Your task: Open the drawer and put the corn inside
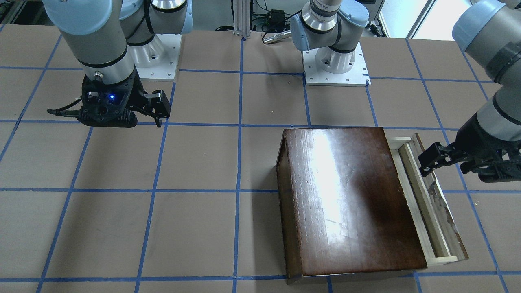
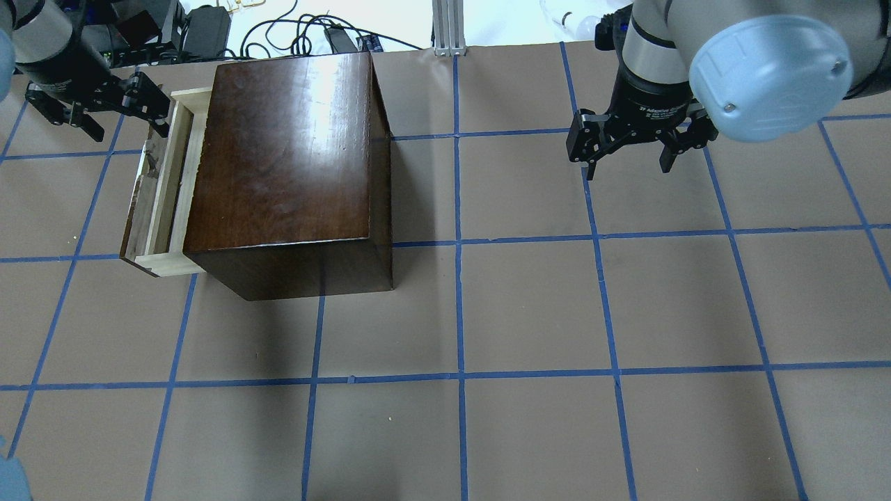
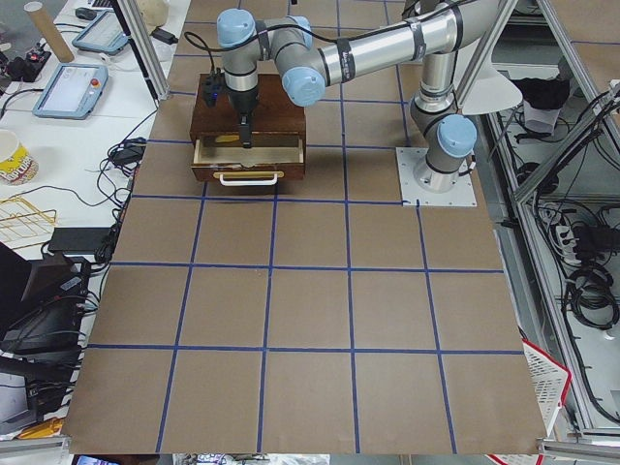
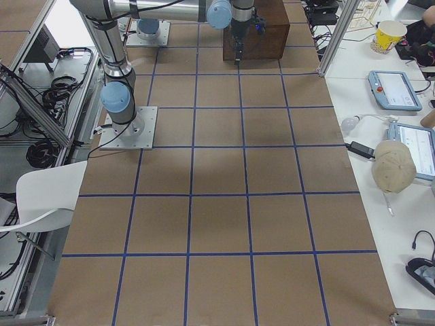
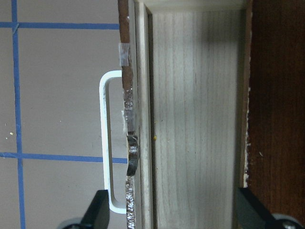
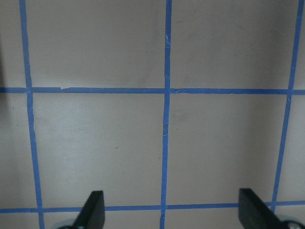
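The glossy dark-brown box (image 2: pixel 285 146) stands at the table's far left, right of centre in the front view (image 1: pixel 350 195). Its drawer (image 2: pixel 163 188) is pulled partly out, pale wood inside with a chipped dark front (image 1: pixel 445 211) and a white handle (image 5: pixel 104 143). My left gripper (image 2: pixel 130 132) is open and hovers over the drawer's far end; in the left wrist view (image 5: pixel 174 210) its jaws straddle the front panel and the cavity. The drawer floor (image 5: pixel 195 119) seen there is bare but for a tiny yellow speck. Something yellow, likely the corn, shows at the back of the drawer in the left view. My right gripper (image 2: pixel 626 170) is open and empty above the table.
The table is brown paper with a blue tape grid (image 2: pixel 459 243). The two arm bases (image 1: pixel 336 61) stand at the robot's side. In the side views, side tables with tablets (image 4: pixel 393 88) and cables lie past the table's edges.
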